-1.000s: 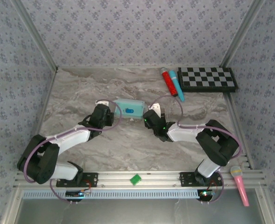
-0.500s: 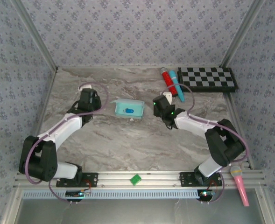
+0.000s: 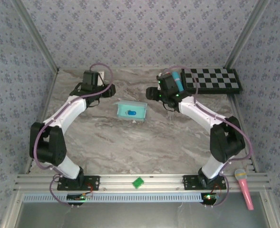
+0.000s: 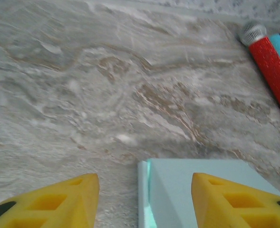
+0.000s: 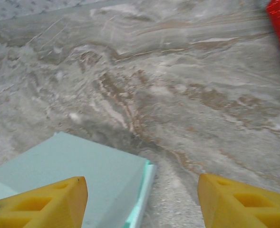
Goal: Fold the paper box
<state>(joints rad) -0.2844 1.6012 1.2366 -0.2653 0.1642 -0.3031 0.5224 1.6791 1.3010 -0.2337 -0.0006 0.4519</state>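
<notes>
The paper box (image 3: 131, 111) is a small pale aqua rectangle with a blue object inside, lying flat on the marble table near its middle. My left gripper (image 3: 111, 90) hovers up and to the left of it, open and holding nothing. My right gripper (image 3: 151, 93) hovers up and to the right of it, also open and holding nothing. In the left wrist view the yellow fingertips (image 4: 59, 202) frame a corner of the box (image 4: 197, 187) lying below them. The right wrist view shows the box's other end (image 5: 82, 168) under its left fingertip (image 5: 40, 204).
A black-and-white checkerboard (image 3: 211, 80) lies at the back right, with a blue microphone (image 3: 178, 81) and a red one (image 4: 272, 66) beside it. A pink microphone (image 3: 244, 188) and a small green piece (image 3: 138, 182) rest on the front rail. Patterned walls close in three sides.
Both arms have drawn back from the box's ends, up and toward the back of the table. The box stays where it was, free of both grippers.
</notes>
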